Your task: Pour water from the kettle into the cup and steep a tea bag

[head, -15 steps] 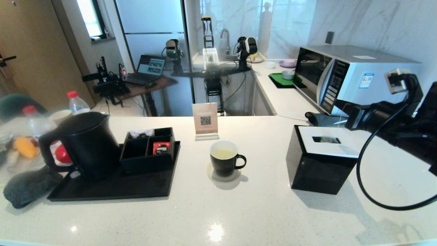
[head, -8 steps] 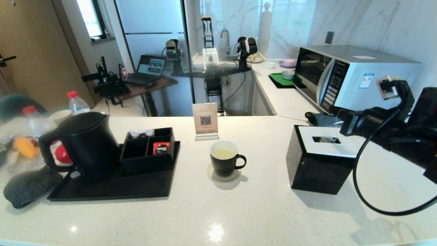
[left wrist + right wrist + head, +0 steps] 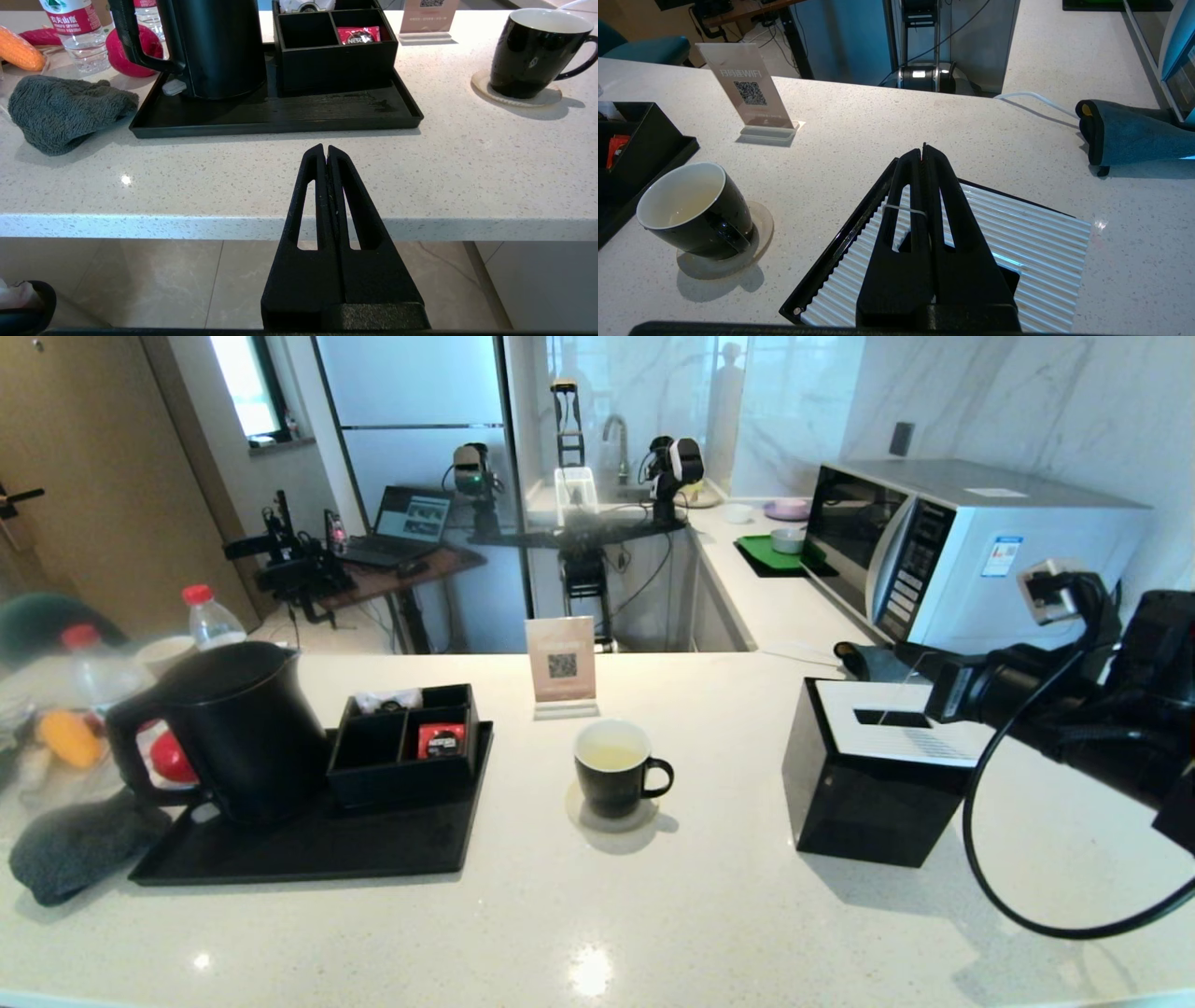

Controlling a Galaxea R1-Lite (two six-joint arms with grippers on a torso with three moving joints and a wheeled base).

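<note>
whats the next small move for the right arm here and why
Probably open the right pincer, shut with a thin white string across it, above the tissue box to let the string drop into the slot; the cup already holds pale liquid. Left pincer is parked off the counter edge.

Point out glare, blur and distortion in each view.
Head view: glare spot on the counter, blurred bottles at the left edge, edges bowed. Left wrist view: small glint on the counter, otherwise sharp. Right wrist view: sheen on the ribbed box top.
</note>
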